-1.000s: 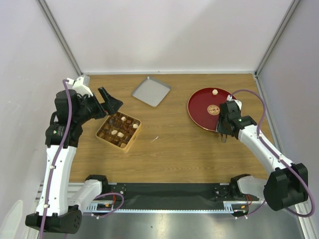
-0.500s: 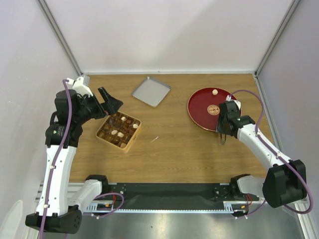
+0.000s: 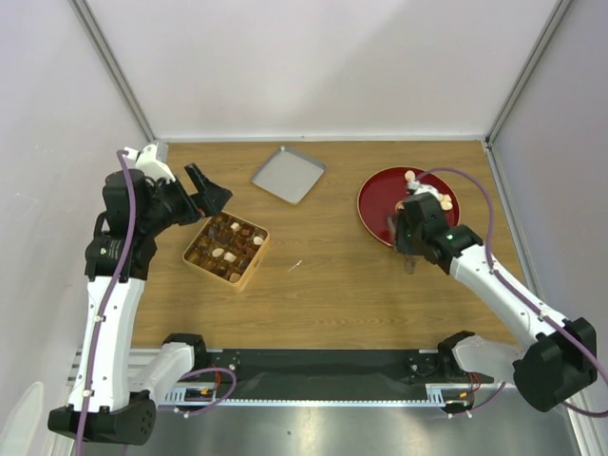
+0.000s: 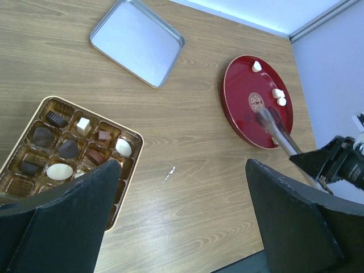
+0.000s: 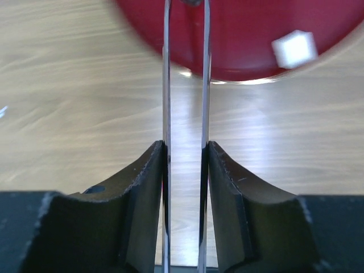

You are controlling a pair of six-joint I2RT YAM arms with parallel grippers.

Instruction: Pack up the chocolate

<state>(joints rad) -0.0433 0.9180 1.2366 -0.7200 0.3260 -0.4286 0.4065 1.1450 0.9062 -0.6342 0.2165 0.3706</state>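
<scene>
Currently, on a wooden table (image 3: 332, 294): chocolate (image 4: 60, 171), bite-sized, in dark brown, tan and cream-white, is found in two places; most pieces are set in the grid compartments of a square tan box (image 3: 245, 276) near the left edge, roughly midway between the near and far edges; four cream-white pieces are seen on a round red plate (image 4: 239, 91) toward the far right corner, two each alone by the rim, the other two just beside each other.

Right gripper (image 5: 185, 151): clenched on thin metal tongs (image 5: 166, 85), one finger pressed against the outside of each blade; the blades are squeezed near to each other but not touching along the visible length; the tongs are pointed over the plate; the tips are blurred in the left wrist view and cut off in the right wrist view, where something dark shows at them; what it is cannot be told.

Left gripper (image 3: 199, 195): released, fingers spread wide, held above the table at the far left side of the box.

Metal tray (image 4: 136, 41): square, silver, lying flat toward the far edge, between box and plate.

Scrap (image 4: 168, 174): small, pale, on bare wood just right of the box.
</scene>
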